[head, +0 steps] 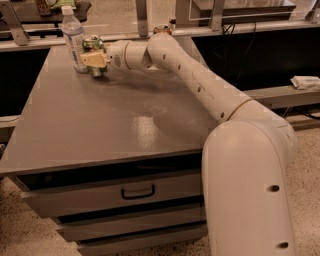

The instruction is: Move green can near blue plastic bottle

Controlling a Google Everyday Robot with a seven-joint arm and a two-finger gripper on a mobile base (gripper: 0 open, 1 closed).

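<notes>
The green can (pixel 93 44) stands at the far left of the grey table (pixel 100 125), right beside the blue plastic bottle (pixel 73 39), a clear bottle with a white cap. The two are touching or nearly so. My gripper (pixel 95 61) reaches in from the right and its pale fingers (pixel 94 59) are opening around the green can. The can's middle is hidden behind the fingers.
A brown-gold can (pixel 161 30) peeks out behind my arm at the table's back edge. A metal rail and posts (pixel 142 15) run behind the table. Drawers (pixel 137 191) are in the table's front. A white object (pixel 305 82) lies on a shelf at right.
</notes>
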